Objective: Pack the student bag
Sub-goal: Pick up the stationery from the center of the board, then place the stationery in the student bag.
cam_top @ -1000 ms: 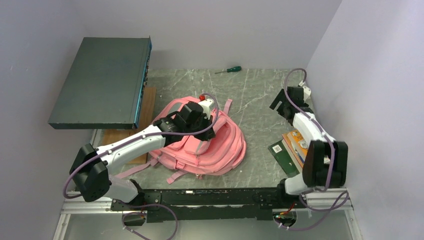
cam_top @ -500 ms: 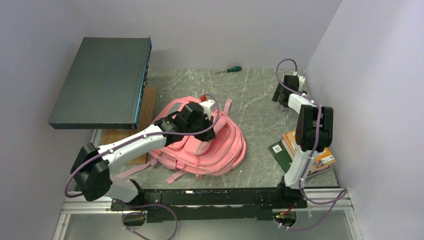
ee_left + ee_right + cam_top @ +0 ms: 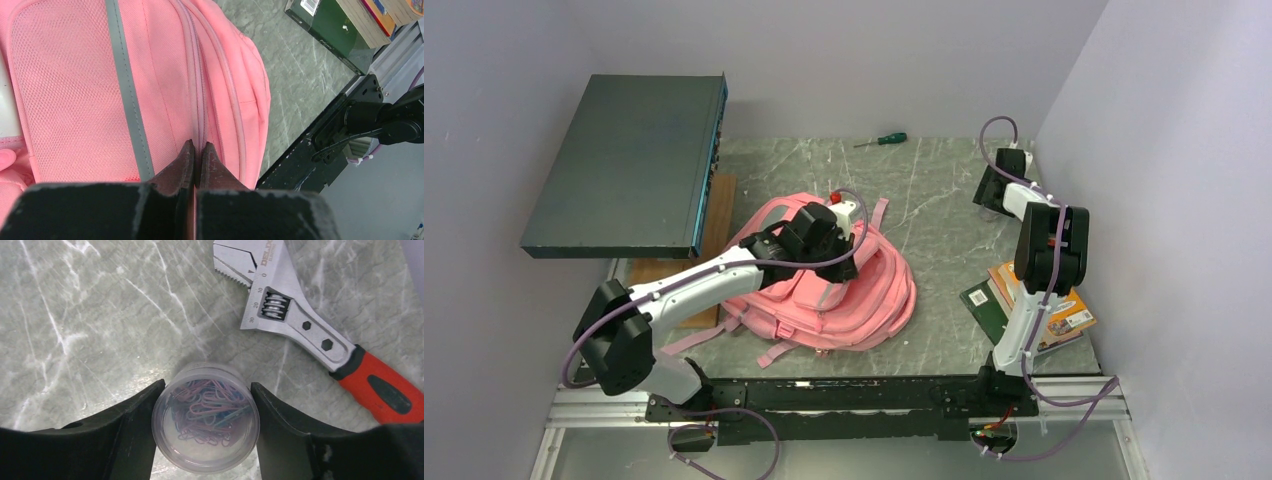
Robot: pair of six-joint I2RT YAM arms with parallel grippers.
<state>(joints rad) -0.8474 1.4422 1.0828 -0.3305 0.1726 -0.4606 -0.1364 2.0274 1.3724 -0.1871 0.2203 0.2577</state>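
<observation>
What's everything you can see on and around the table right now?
bag: one, pink, mid-table, under left arm
tub: one, clear, coloured paperclips inside, far right
wrench: one, silver with red handle, beside tub
screwdriver: one, green handle, far edge
books: stack, green and orange, near right
box: one, dark, flat, far left
board: one, wooden, below box
table: one, grey marbled
left gripper: black, shut, tips at bag's zip seam
right gripper: black, fingers either side of tub, grip unclear
</observation>
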